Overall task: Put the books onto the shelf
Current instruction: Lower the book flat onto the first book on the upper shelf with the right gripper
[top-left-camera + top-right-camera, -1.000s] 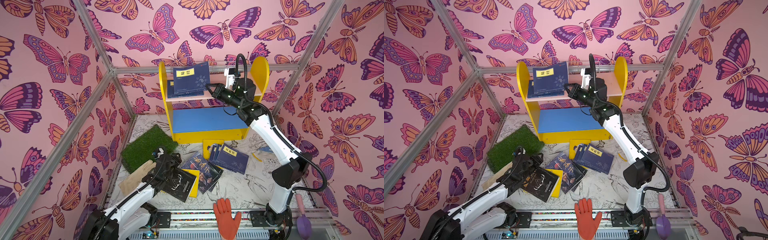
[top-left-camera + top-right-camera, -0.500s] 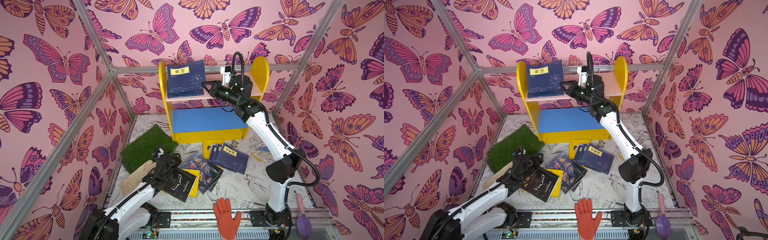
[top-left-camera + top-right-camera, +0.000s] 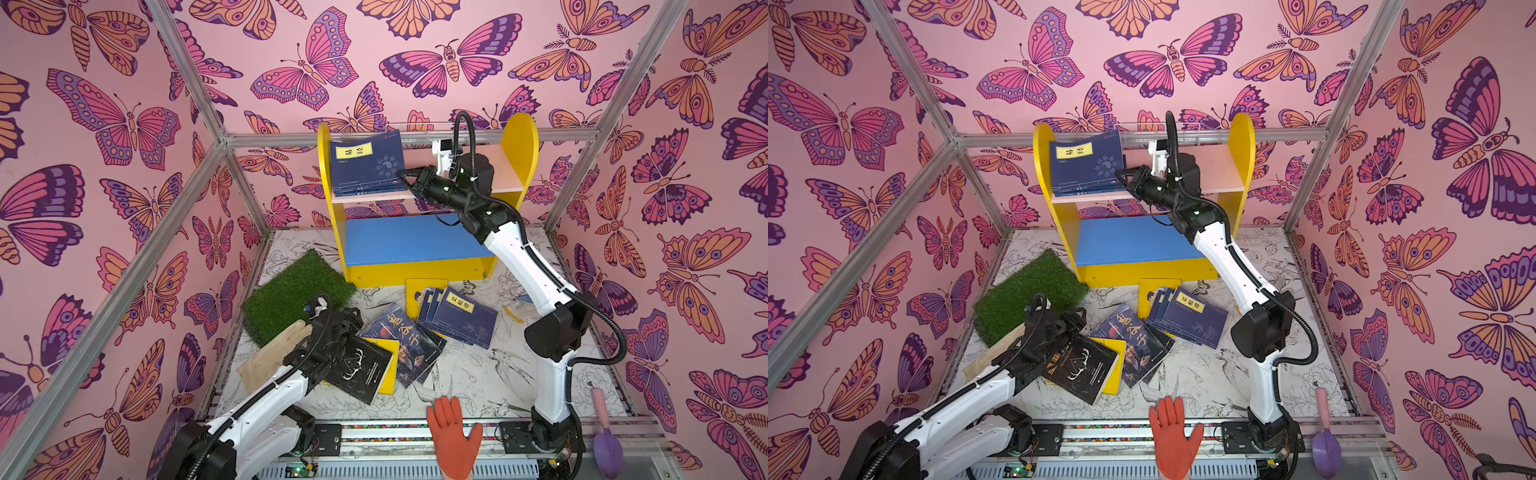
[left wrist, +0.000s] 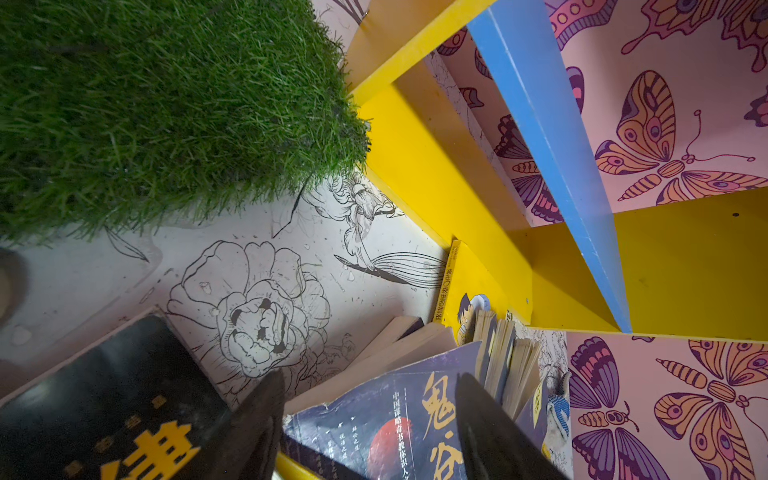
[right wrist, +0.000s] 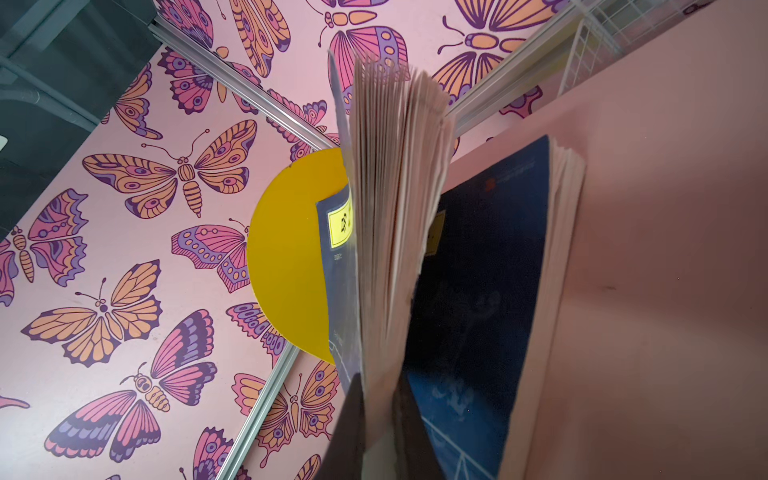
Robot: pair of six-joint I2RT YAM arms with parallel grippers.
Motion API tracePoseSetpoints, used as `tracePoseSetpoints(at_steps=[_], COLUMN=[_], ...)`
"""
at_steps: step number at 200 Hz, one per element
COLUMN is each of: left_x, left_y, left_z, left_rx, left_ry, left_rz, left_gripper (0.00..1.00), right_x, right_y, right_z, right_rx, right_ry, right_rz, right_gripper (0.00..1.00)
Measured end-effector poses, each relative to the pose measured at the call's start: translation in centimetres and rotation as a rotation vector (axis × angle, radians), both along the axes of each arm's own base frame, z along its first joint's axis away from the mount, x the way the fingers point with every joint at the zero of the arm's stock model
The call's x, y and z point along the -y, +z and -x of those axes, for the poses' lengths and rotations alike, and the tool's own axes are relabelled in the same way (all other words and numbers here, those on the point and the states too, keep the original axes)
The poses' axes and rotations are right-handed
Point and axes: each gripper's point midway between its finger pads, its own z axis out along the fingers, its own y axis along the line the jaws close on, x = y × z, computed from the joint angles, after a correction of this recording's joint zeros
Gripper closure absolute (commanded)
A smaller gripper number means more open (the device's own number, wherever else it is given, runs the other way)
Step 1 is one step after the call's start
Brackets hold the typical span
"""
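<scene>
The shelf [image 3: 419,249] stands at the back, with a pink upper board [image 3: 1221,174] and a blue lower board. My right gripper [image 3: 401,176] [image 5: 380,399] is shut on the page edge of a navy book [image 3: 365,162] [image 5: 395,187], which is held tilted over the upper board. A second navy book [image 5: 490,270] lies flat beneath it. On the floor lie a black antler book [image 3: 361,370], a dark portrait cover [image 3: 409,345] and a navy stack [image 3: 461,316]. My left gripper [image 3: 349,320] [image 4: 370,386] hangs open left of the portrait cover [image 4: 399,424].
A green grass mat [image 3: 291,295] lies left of the shelf, with a beige glove [image 3: 274,357] beside my left arm. An orange glove [image 3: 453,436] and a purple trowel [image 3: 606,444] sit at the front rail. A yellow cartoon book [image 3: 419,289] leans at the shelf's foot.
My right gripper has carried the navy book leftward along the upper board and lowered it toward the book beneath. The left arm has stayed still.
</scene>
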Motion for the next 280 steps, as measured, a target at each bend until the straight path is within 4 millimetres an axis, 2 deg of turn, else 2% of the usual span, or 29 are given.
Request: tracePoseSetpoints(at_steps=[57, 98, 159, 212, 280], left_x=[0.0, 0.0, 0.0, 0.0, 0.0], left_y=[0.0, -0.2, -0.2, -0.2, -0.7], left_z=[0.0, 0.1, 0.1, 0.1, 0.1], left_rx=[0.0, -0.004, -0.005, -0.006, -0.022], left_ry=[0.0, 0.001, 0.003, 0.005, 0.009], left_rz=[0.0, -0.001, 0.002, 0.005, 0.004], left_gripper=[0.33, 0.33, 0.33, 0.33, 0.33], right_x=[0.0, 0.1, 0.4, 1.5, 2.2], right_y=[-0.3, -0.6, -1.1, -1.2, -1.4], right_z=[0.0, -0.2, -0.3, -0.6, -0.4], right_rx=[-0.012, -0.012, -0.012, 0.003, 0.041], right_ry=[-0.001, -0.012, -0.044, -0.11, -0.181], right_rz=[0.004, 0.02, 0.064, 0.141, 0.258], right_gripper=[0.99, 0.95, 0.75, 0.6, 0.54])
